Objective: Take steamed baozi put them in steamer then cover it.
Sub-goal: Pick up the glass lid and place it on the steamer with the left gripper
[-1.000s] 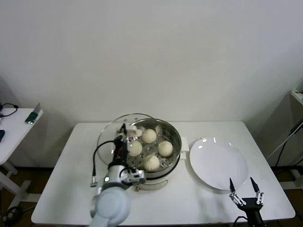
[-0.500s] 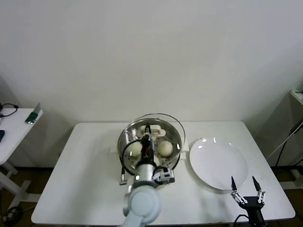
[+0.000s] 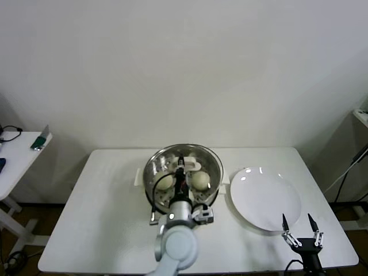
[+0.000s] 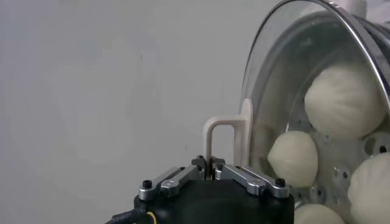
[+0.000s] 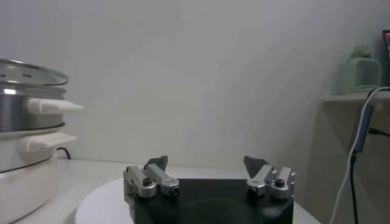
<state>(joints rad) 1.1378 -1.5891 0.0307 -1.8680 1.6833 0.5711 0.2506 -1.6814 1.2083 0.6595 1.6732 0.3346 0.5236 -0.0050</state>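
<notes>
The steamer (image 3: 150, 185), a shiny steel basket on a white base, stands at the table's middle. The clear glass cover (image 3: 202, 159) lies centred over it. My left gripper (image 3: 181, 171) is shut on the cover's cream handle (image 4: 222, 129), pinching its thin leg between the fingertips. Baozi show through the glass: one (image 3: 164, 182) left of the gripper, one (image 3: 200, 180) right of it. In the left wrist view several baozi (image 4: 344, 100) rest on the perforated floor. My right gripper (image 3: 300, 229) waits open near the table's front right corner, holding nothing.
A flat white plate (image 3: 264, 198) lies right of the steamer, just beyond the right gripper. A low side table (image 3: 17, 152) with small items stands far left. A shelf (image 3: 362, 118) and cables are at the far right.
The left gripper has carried the cover from the steamer's left rim rightward until it sits centred over the basket. The right arm has stayed put.
</notes>
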